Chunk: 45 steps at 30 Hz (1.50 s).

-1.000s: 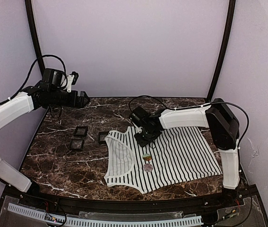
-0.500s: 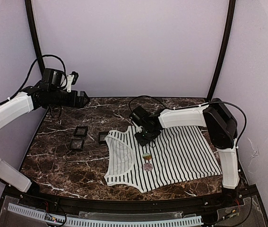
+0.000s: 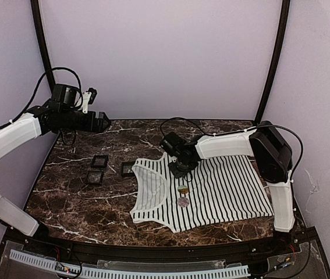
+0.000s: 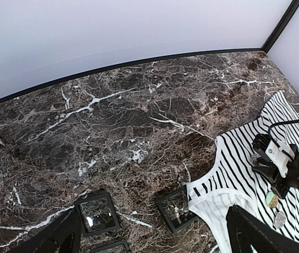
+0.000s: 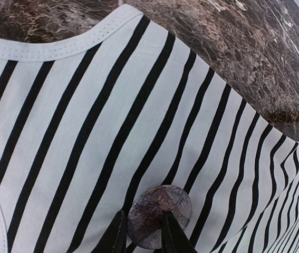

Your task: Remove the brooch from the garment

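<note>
Far left, 1 left gripper [image 3: 102,122] hung above the dark brown marble table [image 3: 66,195], fingers spread wide, holding nothing. Next, 3 small black square boxes [image 3: 99,161] sat clustered, the rightmost just beside 1 soft white black-striped fabric garment [image 3: 223,186] lying flat, centre-right. 2 small ornaments lay on its front: a gold-green brooch [image 3: 183,190] w/ a pinkish brooch [image 3: 183,202] just nearer. 1 right gripper [image 3: 183,173] was down at the cloth just behind them, at a third brooch. In the wrist cam its fingers [image 5: 118,234] left a narrow gap, tips overlapping 1 mottled round brooch [image 5: 157,208]. Couldn't tell whether it was pinched.
</note>
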Motion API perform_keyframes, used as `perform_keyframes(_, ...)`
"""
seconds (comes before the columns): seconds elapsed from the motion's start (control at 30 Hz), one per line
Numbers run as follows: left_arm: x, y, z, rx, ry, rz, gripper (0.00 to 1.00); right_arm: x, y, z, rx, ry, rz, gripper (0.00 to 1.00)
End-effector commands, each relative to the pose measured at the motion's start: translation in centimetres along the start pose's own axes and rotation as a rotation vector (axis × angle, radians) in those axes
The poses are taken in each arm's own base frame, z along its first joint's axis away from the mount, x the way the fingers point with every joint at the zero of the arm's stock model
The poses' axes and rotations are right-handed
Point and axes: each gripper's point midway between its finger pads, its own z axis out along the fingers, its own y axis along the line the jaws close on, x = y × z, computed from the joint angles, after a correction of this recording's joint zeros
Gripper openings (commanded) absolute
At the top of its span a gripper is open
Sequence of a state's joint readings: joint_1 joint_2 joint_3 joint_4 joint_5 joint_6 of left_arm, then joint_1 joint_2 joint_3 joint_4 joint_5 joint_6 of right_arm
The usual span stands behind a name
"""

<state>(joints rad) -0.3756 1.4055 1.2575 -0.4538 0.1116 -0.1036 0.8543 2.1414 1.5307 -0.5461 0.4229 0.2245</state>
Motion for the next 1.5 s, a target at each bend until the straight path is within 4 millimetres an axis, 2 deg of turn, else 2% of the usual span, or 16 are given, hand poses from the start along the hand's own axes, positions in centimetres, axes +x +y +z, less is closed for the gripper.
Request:
perform_keyframes(0.0, 0.4, -0.1, -0.5, 0.009, 0.01, 0.008, 0.97, -0.5, -1.8, -0.7, 0.07, -0.037, 0.031, 0.21)
perform_keyframes(0.17, 0.5, -0.1, -0.4, 0.01, 0.013, 0.005, 0.97, -0.7, -2.5, -1.5, 0.085, -0.059, 0.047, 0.17)
perform_keyframes(0.43, 0.5, -0.2, -0.4, 0.013, 0.013, 0.003, 0.97, -0.8, -4.6, -2.6, 0.18, -0.089, 0.083, 0.11)
perform_keyframes(0.63, 0.6, -0.2, -0.3, 0.015, 0.016, 0.002, 0.97, -0.3, -4.7, -2.2, 0.178, -0.071, 0.083, 0.08)
perform_keyframes(0.73, 0.6, -0.2, -0.4, 0.012, 0.015, 0.002, 0.97, 0.1, -4.5, -2.0, 0.151, -0.061, 0.096, 0.0)
perform_keyframes(0.87, 0.5, -0.2, -0.5, 0.014, 0.011, 0.003, 0.97, 0.1, -4.6, -2.4, 0.095, -0.07, 0.132, 0.0)
perform_keyframes(1.1, 0.3, -0.4, -0.7, 0.024, 0.004, 0.001, 0.97, -0.9, -3.4, -4.9, -0.134, -0.141, 0.172, 0.0)
perform_keyframes(1.3, 0.3, -0.9, -0.7, 0.054, 0.004, -0.007, 0.97, -0.5, -1.1, -6.6, -0.357, -0.166, 0.185, 0.0)
perform_keyframes(1.47, 0.4, -2.2, -0.6, 0.13, 0.004, -0.01, 0.97, -0.4, 1.2, -8.5, -0.542, -0.199, 0.162, 0.0)
